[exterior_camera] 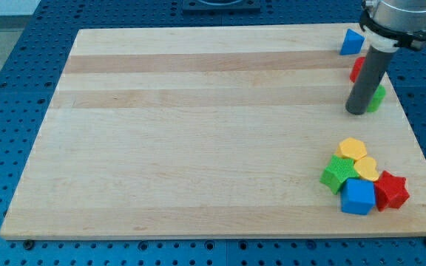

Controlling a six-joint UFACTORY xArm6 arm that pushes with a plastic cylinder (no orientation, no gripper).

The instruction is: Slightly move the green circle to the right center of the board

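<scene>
Green circle (377, 97) sits near the bench's (198, 148) right edge, touching my tip (358, 111) on its left. A short, gentle nudge should do. I carry no fingers, only a rod.

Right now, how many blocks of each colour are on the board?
Blue: 2, a triangle and a cube
Red: 2, a star and one mostly hidden by the rod
Green: 2, a star and one beside my tip
Yellow: 2
Total: 8
</scene>
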